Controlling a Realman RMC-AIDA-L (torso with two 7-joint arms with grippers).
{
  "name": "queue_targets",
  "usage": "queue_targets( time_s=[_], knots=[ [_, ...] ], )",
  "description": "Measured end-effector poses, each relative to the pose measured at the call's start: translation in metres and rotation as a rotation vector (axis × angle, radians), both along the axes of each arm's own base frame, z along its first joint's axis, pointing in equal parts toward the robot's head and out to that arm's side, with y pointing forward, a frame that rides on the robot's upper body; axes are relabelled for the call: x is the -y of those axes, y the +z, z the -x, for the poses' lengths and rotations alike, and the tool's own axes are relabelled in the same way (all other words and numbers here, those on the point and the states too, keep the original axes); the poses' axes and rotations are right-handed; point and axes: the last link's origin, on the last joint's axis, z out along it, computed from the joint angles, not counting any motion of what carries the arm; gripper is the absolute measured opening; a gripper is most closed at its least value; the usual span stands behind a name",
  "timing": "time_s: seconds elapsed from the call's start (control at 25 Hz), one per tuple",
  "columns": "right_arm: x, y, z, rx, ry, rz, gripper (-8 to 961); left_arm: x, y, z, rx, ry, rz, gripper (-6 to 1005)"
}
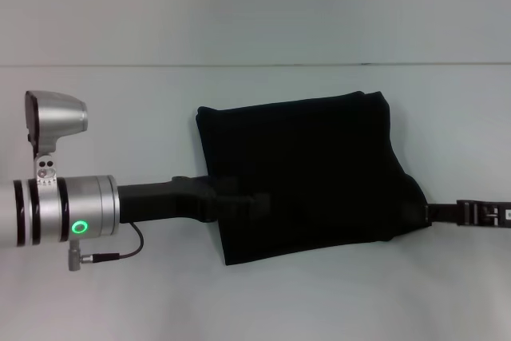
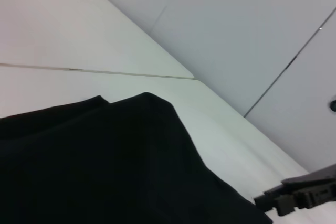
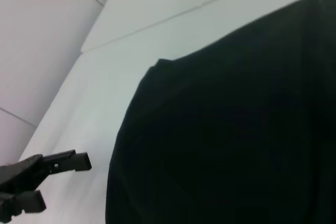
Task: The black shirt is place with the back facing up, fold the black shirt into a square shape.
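Black shirt (image 1: pixel 307 177) lies folded mid-table (image 1: pixel 120 301), left gripper (image 1: pixel 259 200) and right gripper (image 1: pixel 429 213) at opposite edges (left open, right finger state unreadable), and any snag pulling away could undo the square.

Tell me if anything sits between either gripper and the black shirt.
Nothing visible does. The left gripper already overlaps the black shirt at its left edge, and the right gripper meets its right edge. Only bare table surrounds them.
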Motion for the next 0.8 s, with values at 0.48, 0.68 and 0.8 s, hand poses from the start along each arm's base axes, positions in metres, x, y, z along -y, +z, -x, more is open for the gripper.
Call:
queue_targets(
  time_s=[0.48, 0.68, 0.8],
  knots=[
    [0.009, 0.003, -0.007, -0.018, -0.030, 0.012, 422, -0.027, 0.002, 0.016, -0.048, 0.258, -0.089, 948],
    [0.009, 0.003, -0.007, -0.018, -0.030, 0.012, 421, -0.044, 0.002, 0.017, -0.061, 0.402, -0.116, 948],
    [0.009, 0.003, -0.006, -0.019, -0.029, 0.012, 421, -0.051, -0.002, 0.017, -0.091, 0.448, -0.120, 949]
  ],
)
